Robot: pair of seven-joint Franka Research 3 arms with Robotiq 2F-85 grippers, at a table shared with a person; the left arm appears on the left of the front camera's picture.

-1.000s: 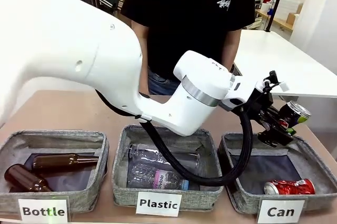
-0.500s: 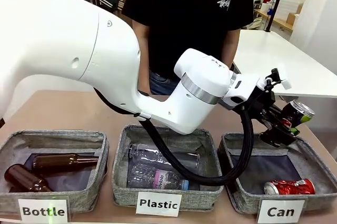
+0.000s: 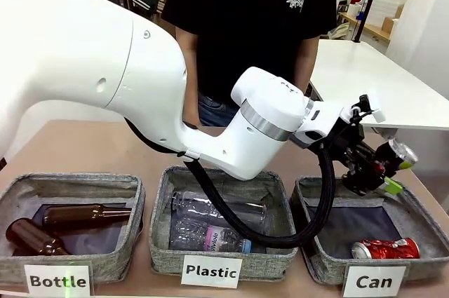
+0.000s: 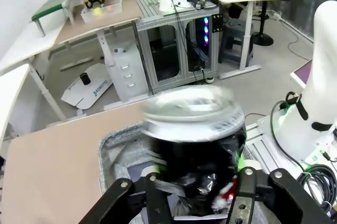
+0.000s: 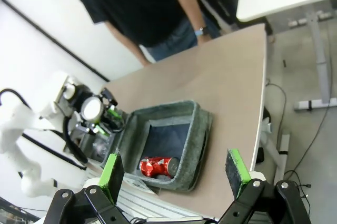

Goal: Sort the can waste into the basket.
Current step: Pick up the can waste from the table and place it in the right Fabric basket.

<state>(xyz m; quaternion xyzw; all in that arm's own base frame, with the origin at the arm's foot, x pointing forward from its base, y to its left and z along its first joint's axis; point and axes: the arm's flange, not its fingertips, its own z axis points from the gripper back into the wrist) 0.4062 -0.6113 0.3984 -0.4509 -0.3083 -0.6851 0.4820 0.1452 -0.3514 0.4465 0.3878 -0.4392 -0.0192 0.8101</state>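
From the front, the left arm reached across the middle to the right end of the counter [image 3: 84, 147], and its left pincer [image 3: 379, 166] hung above the far edge of the basket [image 3: 421, 222] labelled "Can". The dark can [image 3: 393, 155] sat between the two fingers, silver end turned up and to the right; I could not tell whether the pads were gripping it or had let go. The red can [image 3: 385, 248] lay on its side at the basket's near right. A basket marked "Plastic" [image 3: 163, 222] with clear bottles [image 3: 210, 235] stood in the middle, and one marked "Bottle" [image 3: 14, 203] with brown bottles [image 3: 84, 215] at the left. A person in a black shirt [image 3: 245, 24] stood at the far side.

In the left wrist view, the dark can [image 4: 197, 134] was blurred, standing between the left pincer's [image 4: 197, 195] fingers with its silver top uppermost, and the basket's rim [image 4: 105, 153] showed beneath it.

In the right wrist view, the right pincer [image 5: 174, 174] stood wide and held nothing. Beyond it the basket [image 5: 197, 129] sat on the counter [image 5: 221, 76] with the red can [image 5: 158, 166] inside, and the left pincer [image 5: 102, 118] held its place beside the basket's left wall with the dark can's [image 5: 91, 108] round end facing the camera.
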